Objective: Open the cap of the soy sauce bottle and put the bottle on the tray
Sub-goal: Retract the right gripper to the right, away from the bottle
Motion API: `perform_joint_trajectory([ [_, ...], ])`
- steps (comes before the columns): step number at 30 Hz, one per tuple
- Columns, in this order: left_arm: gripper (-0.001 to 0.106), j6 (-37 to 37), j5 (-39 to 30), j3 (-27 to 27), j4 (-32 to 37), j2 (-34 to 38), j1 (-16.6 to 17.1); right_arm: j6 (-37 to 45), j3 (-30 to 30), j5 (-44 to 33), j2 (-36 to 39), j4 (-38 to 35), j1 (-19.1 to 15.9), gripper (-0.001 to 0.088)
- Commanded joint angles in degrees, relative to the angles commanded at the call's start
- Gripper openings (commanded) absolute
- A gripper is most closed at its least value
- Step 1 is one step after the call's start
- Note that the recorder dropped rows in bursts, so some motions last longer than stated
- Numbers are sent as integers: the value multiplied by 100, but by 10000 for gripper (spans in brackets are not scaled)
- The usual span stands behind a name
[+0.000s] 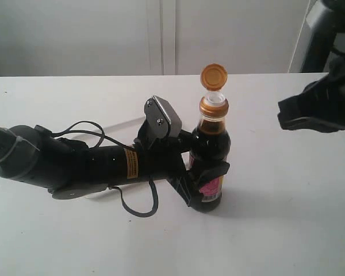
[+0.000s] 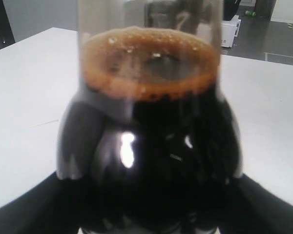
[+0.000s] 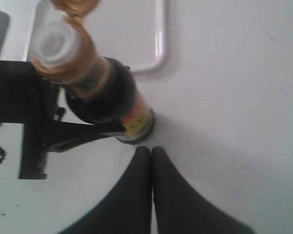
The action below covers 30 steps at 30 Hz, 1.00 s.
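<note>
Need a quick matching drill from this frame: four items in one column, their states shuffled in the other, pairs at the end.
Column one:
1. amber-orange flip-top cap
2. small clear glass soy sauce bottle
3. right gripper
4. flat white plastic tray

Column two:
A. shut, holding nothing
B. flipped open, white spout bare
C. lying on the table with nothing on its visible part
D. upright on the table, clamped by the left gripper

Pairs: 1-B, 2-D, 3-A, 4-C
</note>
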State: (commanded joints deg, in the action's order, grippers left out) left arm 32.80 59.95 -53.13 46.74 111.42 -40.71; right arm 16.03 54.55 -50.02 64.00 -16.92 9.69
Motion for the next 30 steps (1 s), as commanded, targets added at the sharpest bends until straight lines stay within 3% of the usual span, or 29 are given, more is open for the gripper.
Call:
perform_joint_trajectory([
  [9,0,0,0,0,0,0,0,-1534,0,-12,0,1296,-79,0],
  [22,0,0,0,0,0,0,0,-2064,0,-95,-267,1425,-680,0],
  [30,0,0,0,0,0,0,0,-2080,0,-73,-281,1425,-740,0],
])
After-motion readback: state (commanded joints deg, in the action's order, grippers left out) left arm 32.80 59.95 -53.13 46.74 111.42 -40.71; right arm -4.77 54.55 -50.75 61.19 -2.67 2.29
